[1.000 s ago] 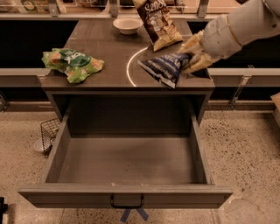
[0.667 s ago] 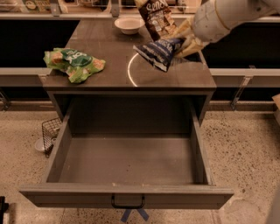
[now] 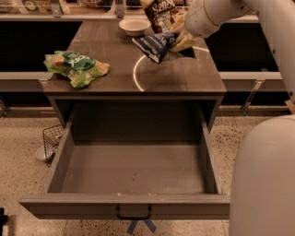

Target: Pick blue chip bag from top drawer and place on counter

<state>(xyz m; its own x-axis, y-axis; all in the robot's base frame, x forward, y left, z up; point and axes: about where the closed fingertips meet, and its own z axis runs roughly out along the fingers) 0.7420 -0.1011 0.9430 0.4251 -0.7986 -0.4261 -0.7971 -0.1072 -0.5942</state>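
Note:
The blue chip bag (image 3: 155,46) is dark navy with white lettering and hangs tilted above the counter (image 3: 115,69), left of its back right part. My gripper (image 3: 177,40) is opening on the bag's right end and letting it go in the air, just in front of the brown-and-cream bag. The top drawer (image 3: 133,173) is pulled fully open below the counter and its inside is bare. Its black handle (image 3: 133,213) shows at the front panel. A white circle arc (image 3: 136,76) is marked on the counter under the bag.
A green bag (image 3: 76,67) lies on the counter's left side. A white bowl (image 3: 134,26) stands at the back. A brown-and-cream bag (image 3: 160,14) stands upright behind the gripper. A wire basket (image 3: 50,138) sits on the floor left of the drawer. My body (image 3: 262,179) fills the right foreground.
The gripper has lifted the blue chip bag up and away from the counter's front right toward the back.

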